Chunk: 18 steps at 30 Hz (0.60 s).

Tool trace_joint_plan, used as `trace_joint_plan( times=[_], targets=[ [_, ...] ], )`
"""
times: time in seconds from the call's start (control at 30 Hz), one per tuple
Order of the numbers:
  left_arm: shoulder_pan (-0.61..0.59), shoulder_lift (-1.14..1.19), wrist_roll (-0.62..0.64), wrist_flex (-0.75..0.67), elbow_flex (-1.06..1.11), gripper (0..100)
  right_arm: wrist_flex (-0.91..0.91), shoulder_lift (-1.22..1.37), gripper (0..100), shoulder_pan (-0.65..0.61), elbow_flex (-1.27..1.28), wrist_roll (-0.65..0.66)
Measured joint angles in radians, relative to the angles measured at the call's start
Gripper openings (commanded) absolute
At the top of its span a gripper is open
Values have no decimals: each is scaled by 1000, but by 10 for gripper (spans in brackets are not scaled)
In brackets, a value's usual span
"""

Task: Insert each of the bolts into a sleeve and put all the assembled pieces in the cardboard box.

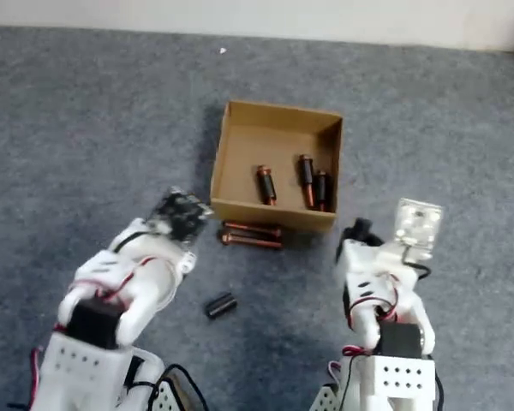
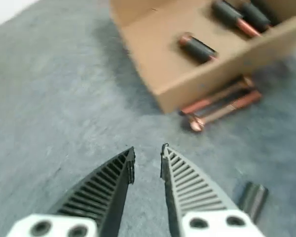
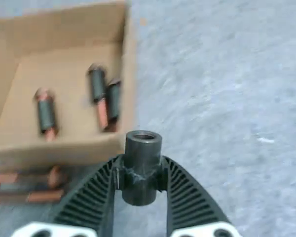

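Black sleeve [image 3: 143, 146] pinched in right gripper [image 3: 141, 167] beside cardboard box [image 3: 64, 149].

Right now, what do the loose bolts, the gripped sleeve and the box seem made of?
Bolts: probably metal, copper-coloured with a slight sheen. Sleeve in the right gripper: likely dark matte metal, with a hole in its end. Box: plain brown cardboard, dull, thin folded walls.

An open cardboard box [image 1: 270, 214] sits at upper centre, with three assembled pieces [image 1: 265, 185] lying flat inside, each a dark sleeve on a copper bolt. Two bare bolts [image 1: 251, 235] lie side by side just below its front wall. A loose sleeve [image 1: 221, 305] lies at lower centre. An upright sleeve [image 3: 142, 148] is clamped in the right gripper [image 3: 141, 170].
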Motion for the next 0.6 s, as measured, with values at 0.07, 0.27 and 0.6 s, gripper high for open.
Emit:
trace_joint_plan(
  times=[0.07,0.27,0.6],
  targets=[
    [41,107,-32,15,-55,108,-14,0,4,40,0,0],
    [146,493,-163,28,-241,175,-23,0,4,127,0,0],
    [278,1046,-267,28,-565,199,-25,0,4,152,0,0]
  ],
)
